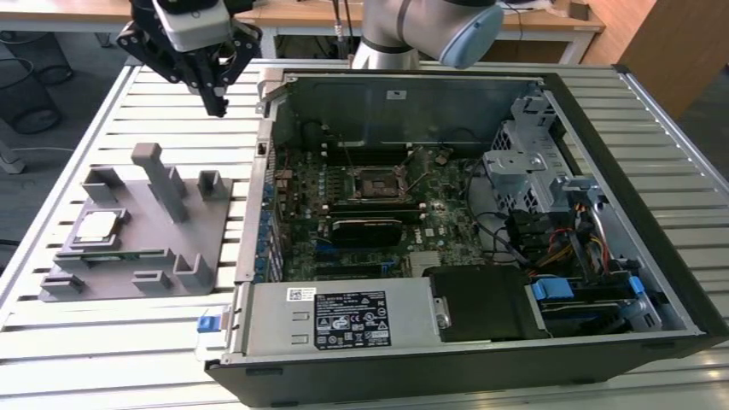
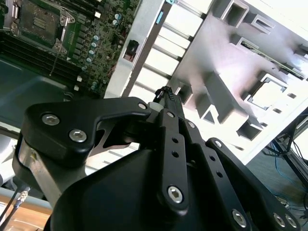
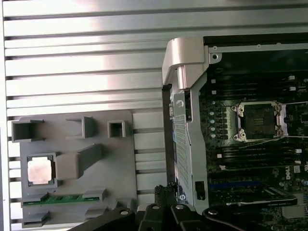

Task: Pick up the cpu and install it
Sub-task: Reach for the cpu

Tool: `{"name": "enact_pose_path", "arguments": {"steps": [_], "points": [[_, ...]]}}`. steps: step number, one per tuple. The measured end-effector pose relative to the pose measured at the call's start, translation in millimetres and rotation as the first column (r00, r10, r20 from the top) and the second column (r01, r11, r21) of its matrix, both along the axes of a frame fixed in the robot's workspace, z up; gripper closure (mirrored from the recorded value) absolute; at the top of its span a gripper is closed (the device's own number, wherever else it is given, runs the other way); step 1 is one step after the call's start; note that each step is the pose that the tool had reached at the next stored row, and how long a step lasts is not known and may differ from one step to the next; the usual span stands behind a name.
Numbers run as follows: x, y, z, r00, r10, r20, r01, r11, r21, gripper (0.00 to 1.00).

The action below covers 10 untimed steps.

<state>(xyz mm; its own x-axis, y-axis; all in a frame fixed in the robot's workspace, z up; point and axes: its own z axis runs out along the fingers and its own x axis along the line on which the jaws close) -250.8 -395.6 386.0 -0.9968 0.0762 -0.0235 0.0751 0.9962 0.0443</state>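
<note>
The cpu (image 1: 96,225) has a silvery-grey top with a pale edge. It sits in a matt grey fixture (image 1: 171,201) that also carries a green memory stick (image 3: 62,198). The table (image 1: 102,359) is pale metal, striped with dark slots. The gripper (image 1: 214,108) is black, and the arm (image 1: 469,38) has a light blue cap. The computer case (image 1: 456,376) is black outside. Its motherboard (image 1: 299,184) is dark green, with yellow, red and orange cables (image 1: 558,249) and blue tabs (image 1: 558,289).
</note>
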Motion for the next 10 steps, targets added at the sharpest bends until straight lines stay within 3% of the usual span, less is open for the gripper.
{"name": "enact_pose_path", "arguments": {"steps": [10], "points": [[-9.5,0.8,-1.0,1.0,0.0,0.0,0.0,1.0,0.0,0.89]]}}
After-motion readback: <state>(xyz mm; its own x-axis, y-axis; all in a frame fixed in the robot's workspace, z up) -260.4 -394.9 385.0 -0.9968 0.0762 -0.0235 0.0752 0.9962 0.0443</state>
